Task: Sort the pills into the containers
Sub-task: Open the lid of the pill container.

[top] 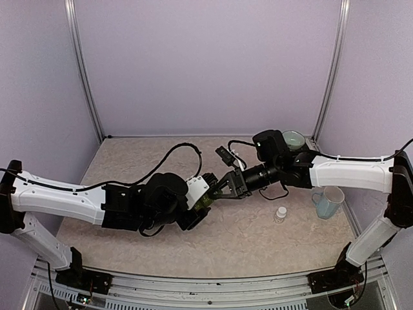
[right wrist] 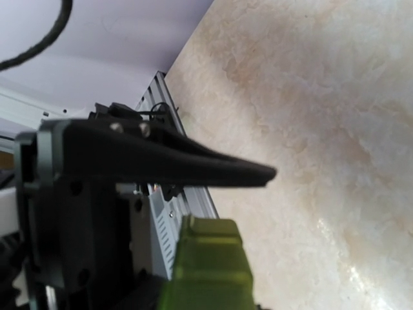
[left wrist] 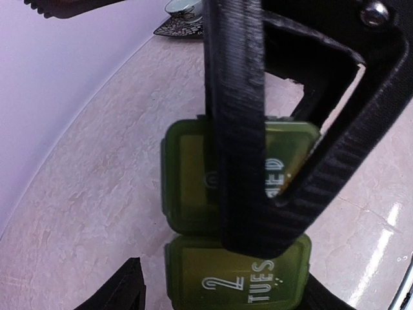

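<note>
The left arm [top: 64, 197] reaches in from the left edge to the middle of the desk [top: 245, 248]. On the left gripper [top: 201, 197] the fingers [left wrist: 128, 287] are spread, one on each side of the strip's near compartment. In the left wrist view a sliver of bare desk shows between the lower-left finger and the strip. Contact on the other side is unclear.

The containers [left wrist: 193, 187] form a dark green strip of joined lidded compartments at mid-desk, between the two grippers. Two lids are readable, "2 TUES" nearest the left wrist camera and "WED" just beyond, and both look closed. The strip is lifted off the desk.

On the right gripper [top: 219, 190] one finger is over the WED lid. Whether the fingers nip its edge or grip the strip I cannot tell.

Further right, a small white bottle [top: 281, 214] stands upright. A green bowl [top: 294, 138] on a dark saucer sits at the far corner, behind the right arm [top: 348, 173]. A pale blue mug [top: 330, 202] stands near the bottle but apart from it.
</note>
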Tool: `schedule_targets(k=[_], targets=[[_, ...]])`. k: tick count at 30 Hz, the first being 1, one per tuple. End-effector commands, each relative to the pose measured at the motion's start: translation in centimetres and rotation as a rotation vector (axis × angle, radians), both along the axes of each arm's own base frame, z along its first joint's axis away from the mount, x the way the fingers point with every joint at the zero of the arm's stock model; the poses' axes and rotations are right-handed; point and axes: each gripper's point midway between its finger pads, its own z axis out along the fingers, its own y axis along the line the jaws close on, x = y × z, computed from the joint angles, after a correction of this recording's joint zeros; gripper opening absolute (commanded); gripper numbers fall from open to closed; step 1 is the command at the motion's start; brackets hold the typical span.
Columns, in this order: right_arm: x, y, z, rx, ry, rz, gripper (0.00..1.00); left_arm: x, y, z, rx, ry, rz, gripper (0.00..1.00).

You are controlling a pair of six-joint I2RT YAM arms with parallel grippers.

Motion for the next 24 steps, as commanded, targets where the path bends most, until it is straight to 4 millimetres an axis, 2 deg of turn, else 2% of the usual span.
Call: schedule_targets(k=[1,8,16,21,24], targets=[[-0.3,0.5,0.0,-0.012,-0.006,0.018,0.05,0.9,-0.4,1.1,-0.024,0.006,0.004,0.63],[-0.2,0.5,-0.3,-0.026,-0.014,0.016,0.05,0.9,-0.2,1.3,-0.039,0.027,-0.004,0.49],[0.4,0.2,-1.0,-0.067,-0.04,-0.009,0.05,0.4,-0.3,1.1,-0.065,0.082,-0.028,0.48],[0.7,0.1,-1.5,-0.092,-0.047,-0.022,0.05,0.6,-0.1,2.0,-0.122,0.113,-0.029,0.48],[0.7,0.0,-1.8,-0.098,-0.047,-0.023,0.05,0.9,0.2,2.5,-0.15,0.117,-0.02,0.45]])
